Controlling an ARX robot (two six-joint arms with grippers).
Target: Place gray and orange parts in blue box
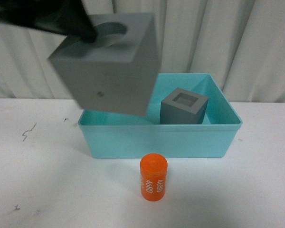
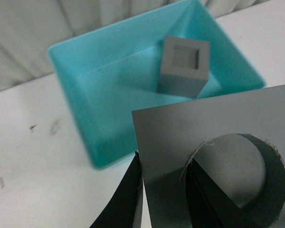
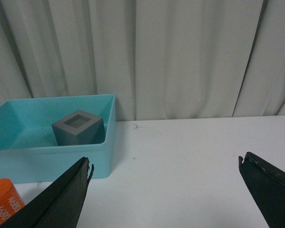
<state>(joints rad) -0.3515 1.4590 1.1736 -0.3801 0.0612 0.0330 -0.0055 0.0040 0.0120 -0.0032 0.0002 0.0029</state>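
Note:
My left gripper (image 1: 88, 33) is shut on the gray cube with the round recess (image 1: 109, 71) and holds it in the air above the left part of the blue box (image 1: 156, 140). One finger is in the recess, one on the outer wall (image 2: 126, 199). The cube fills the near part of the left wrist view (image 2: 190, 142). The gray cube with the square recess (image 1: 184, 107) stands inside the box at the right. The orange cylinder (image 1: 153, 177) stands upright on the table in front of the box. My right gripper (image 3: 164, 164) is open over bare table, right of the box (image 3: 52, 156).
The white table (image 1: 38, 180) carries a few small dark marks at the left. White curtains (image 1: 228, 38) hang close behind the box. In the right wrist view the orange cylinder (image 3: 4, 204) shows beside one finger.

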